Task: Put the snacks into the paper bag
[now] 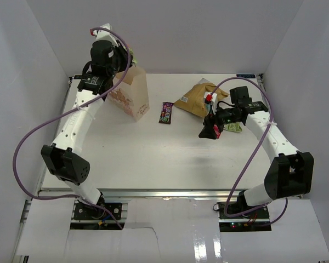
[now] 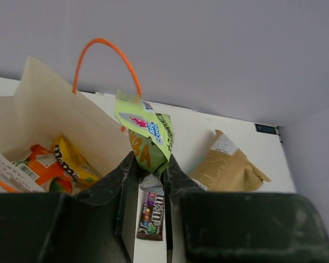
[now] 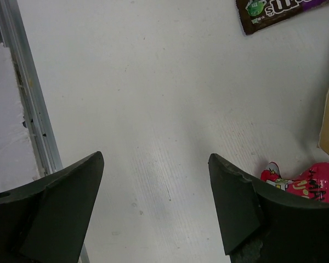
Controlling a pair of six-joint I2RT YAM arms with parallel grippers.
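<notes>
Left gripper [image 2: 151,167] is clamped on the light green packet [image 2: 145,129], carried high to clear the paper bag [image 2: 41,96]. Its open mouth sits at nine o'clock, yellow packet [image 2: 71,164] already inside. Right gripper [image 3: 153,181], fingers spread wide, hovers low with the red packet [image 3: 304,183] at three o'clock, likely next. Dark brown packet [image 1: 165,112] and chip bag [image 1: 200,98] wait on the table [image 3: 153,82].

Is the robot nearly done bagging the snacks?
About halfway. A yellow packet and orange packet lie inside the cream paper bag. The left hand grips a light green packet by its lower end. Still out: dark brown packet, red packet, big tan chip bag; the right hand is open.
</notes>
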